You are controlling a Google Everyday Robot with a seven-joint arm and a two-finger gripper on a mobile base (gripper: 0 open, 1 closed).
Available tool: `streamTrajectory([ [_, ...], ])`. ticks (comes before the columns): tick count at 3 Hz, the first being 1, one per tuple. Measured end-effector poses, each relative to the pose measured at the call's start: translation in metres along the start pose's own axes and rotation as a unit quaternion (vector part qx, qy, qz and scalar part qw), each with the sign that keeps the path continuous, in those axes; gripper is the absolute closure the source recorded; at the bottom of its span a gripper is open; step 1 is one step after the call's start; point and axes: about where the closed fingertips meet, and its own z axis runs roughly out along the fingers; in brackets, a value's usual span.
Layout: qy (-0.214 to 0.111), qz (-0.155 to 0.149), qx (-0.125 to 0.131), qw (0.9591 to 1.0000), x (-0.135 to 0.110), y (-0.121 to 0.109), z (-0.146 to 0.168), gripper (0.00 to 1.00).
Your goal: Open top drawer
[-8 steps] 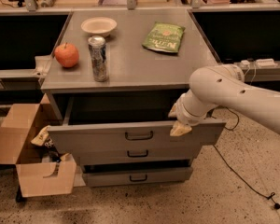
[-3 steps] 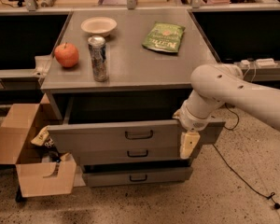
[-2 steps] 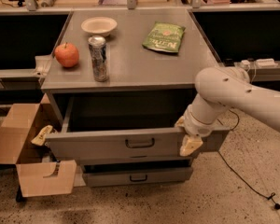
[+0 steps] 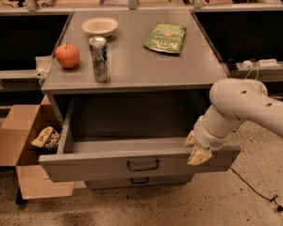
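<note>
The gripper (image 4: 196, 149) sits at the right end of the top drawer (image 4: 94, 166), its pale tan tips against the upper edge of the drawer front, well to the right of the dark bar handle (image 4: 143, 165). It is shut, pinching the edge. The arm reaches in from the right edge of the view.

The top drawer stands pulled well out of the grey cabinet (image 4: 132, 69), just under its top, with the front far forward of the cabinet face and a strip of plain grey floor showing inside. By the look of it the opening is largely done — what is left, if anything, is a last stretch of travel and letting go.

On the cabinet top lie an apple (image 4: 67, 55), a can (image 4: 99, 59), a shallow bowl (image 4: 100, 26) and a green snack bag (image 4: 165, 37), all apart from one another. A cardboard box (image 4: 14, 135) stands open on the floor to the left.

Below the open front only a sliver of the bottom drawer and its small handle (image 4: 139, 180) shows — the middle drawer is hidden. The drawer's right wall is behind the arm, and the rear of its interior is in shadow.
</note>
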Motion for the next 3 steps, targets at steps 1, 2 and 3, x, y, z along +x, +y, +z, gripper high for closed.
streamTrajectory([
  [1,0.000,0.000,0.000,1.0000,-0.0018,0.0010,-0.0012,1.00],
  [2,-0.014,0.002,-0.006,0.9999,-0.0025,0.0100,0.0051,1.00],
  [3,-0.014,0.002,-0.006,0.9999,-0.0028,0.0108,0.0036,1.00],
])
